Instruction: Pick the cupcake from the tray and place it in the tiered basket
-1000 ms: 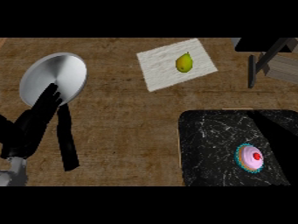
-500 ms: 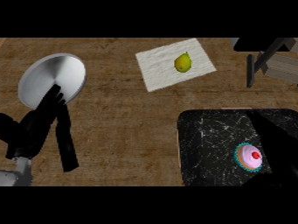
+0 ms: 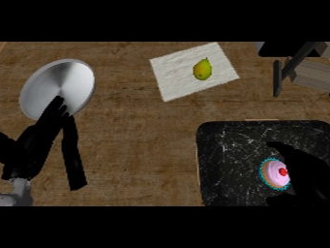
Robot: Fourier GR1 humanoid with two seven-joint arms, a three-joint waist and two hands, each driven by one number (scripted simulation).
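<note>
Cupcake (image 3: 275,173), pink-frosted, sits on the black marbled tray (image 3: 232,160); right hand (image 3: 311,178) beside it, finger state unclear; left hand (image 3: 35,147) fingers straight.

The tiered basket (image 3: 314,72) is cut by the right edge (its compartments cannot be told).

Black left hand (image 3: 35,147) on its grey forearm (image 3: 7,196): fingers straight and spread, tips over the round silver pan (image 3: 59,87). Black right hand (image 3: 311,177): far right of that pan; finger state indeterminable.
</note>
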